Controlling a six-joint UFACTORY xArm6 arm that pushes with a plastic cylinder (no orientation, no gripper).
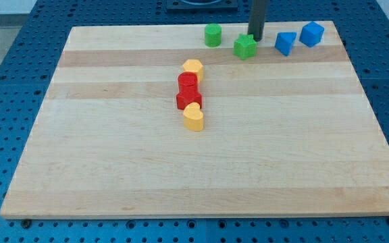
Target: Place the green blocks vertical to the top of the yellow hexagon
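Camera view looks down on a pale wooden desk (201,169) resting on a blue perforated surface (5,81). Near the view's top edge the dark rod comes down from above, and my tip (256,37) sits just beside the green star-shaped block (246,46), at that block's upper right and apparently touching it, though contact is hard to confirm. The tool has no jaws to open or close; it is a plain rod and grips nothing. A green cylinder (213,34) stands to the view's left of the star block, close by but apart from it. To the view's right of the tip lie two blue blocks: a smaller blue block (286,42) near the tip and a blue cube (311,33) further right and slightly higher, close together. Around the middle of the desk a short column of four blocks runs from top to bottom: the yellow hexagon (193,69) at the top, a red cylinder (187,82) touching it below, another red block (188,98) under that, and a yellow heart-shaped block (194,117) at the bottom. Both green blocks lie above and to the view's right of the yellow hexagon, well apart from it.
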